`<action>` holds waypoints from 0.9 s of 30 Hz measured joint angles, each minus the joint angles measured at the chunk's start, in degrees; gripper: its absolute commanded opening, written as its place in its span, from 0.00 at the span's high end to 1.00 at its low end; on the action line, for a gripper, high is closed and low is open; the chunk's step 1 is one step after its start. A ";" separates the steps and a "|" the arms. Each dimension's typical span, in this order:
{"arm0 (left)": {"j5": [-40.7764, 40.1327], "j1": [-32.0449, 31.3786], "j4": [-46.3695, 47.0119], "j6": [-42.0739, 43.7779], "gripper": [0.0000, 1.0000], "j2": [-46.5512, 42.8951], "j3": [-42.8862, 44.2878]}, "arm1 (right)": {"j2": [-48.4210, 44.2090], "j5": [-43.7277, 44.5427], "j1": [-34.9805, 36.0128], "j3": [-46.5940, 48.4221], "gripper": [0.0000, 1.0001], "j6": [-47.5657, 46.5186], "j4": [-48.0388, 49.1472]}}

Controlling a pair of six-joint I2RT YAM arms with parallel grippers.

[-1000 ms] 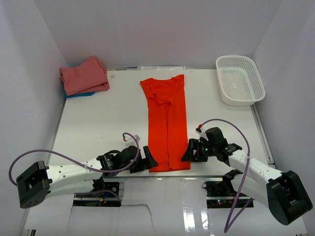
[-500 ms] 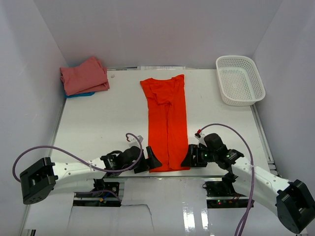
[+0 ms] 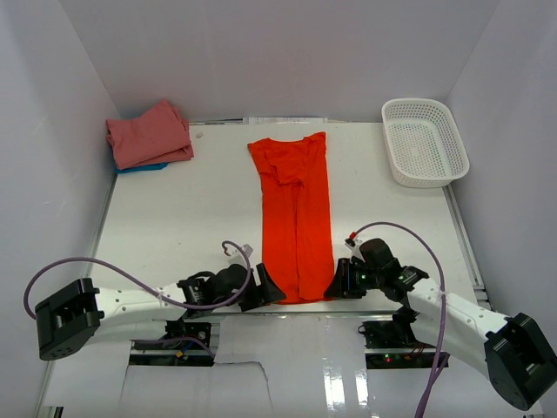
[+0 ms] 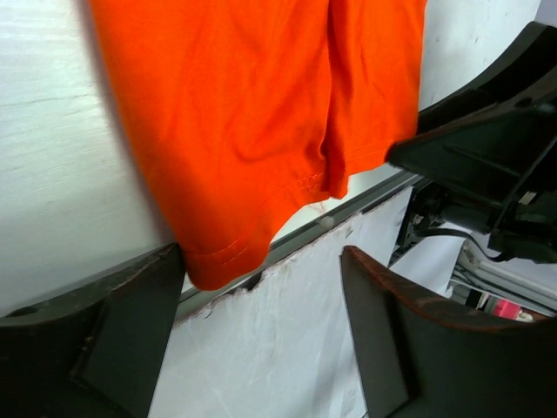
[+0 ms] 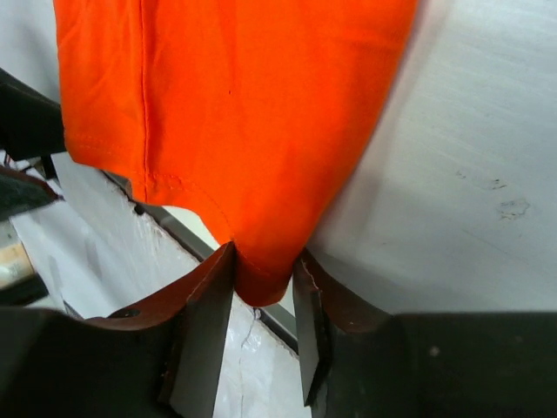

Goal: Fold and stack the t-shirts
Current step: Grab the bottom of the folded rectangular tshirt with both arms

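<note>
The bright orange-red t-shirt (image 3: pixel 296 218) lies folded into a long strip down the middle of the table, its hem at the near edge. My left gripper (image 3: pixel 268 287) is open at the hem's near left corner; in the left wrist view (image 4: pixel 261 287) that corner of the shirt (image 4: pixel 244 113) lies against one finger, with the other well apart. My right gripper (image 3: pixel 335 283) is closing on the hem's near right corner, the cloth (image 5: pixel 235 104) between its fingers (image 5: pixel 265 279). The folded salmon-pink t-shirt (image 3: pixel 150 132) sits at the far left on top of the blue t-shirt (image 3: pixel 139 167).
A white mesh basket (image 3: pixel 424 141) stands at the far right corner. The table's near edge with a metal rail (image 4: pixel 348 205) runs right under both grippers. White walls close in the left, back and right sides.
Both grippers have shifted slightly at the shirt's near corners. The right gripper is closing on its corner. The left gripper has stayed open.
</note>
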 measured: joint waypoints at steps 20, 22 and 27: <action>0.37 -0.04 -1.27 -3.58 0.34 -3.69 -3.56 | -0.20 2.03 0.26 0.02 0.82 0.02 -2.84; 0.42 -0.09 -0.61 -4.11 0.29 -2.91 -3.37 | -0.20 2.01 0.33 0.02 0.81 0.02 -2.91; -0.48 -0.13 -1.46 -6.45 0.25 -4.55 -3.50 | -0.20 2.01 0.42 0.07 0.81 0.02 -2.93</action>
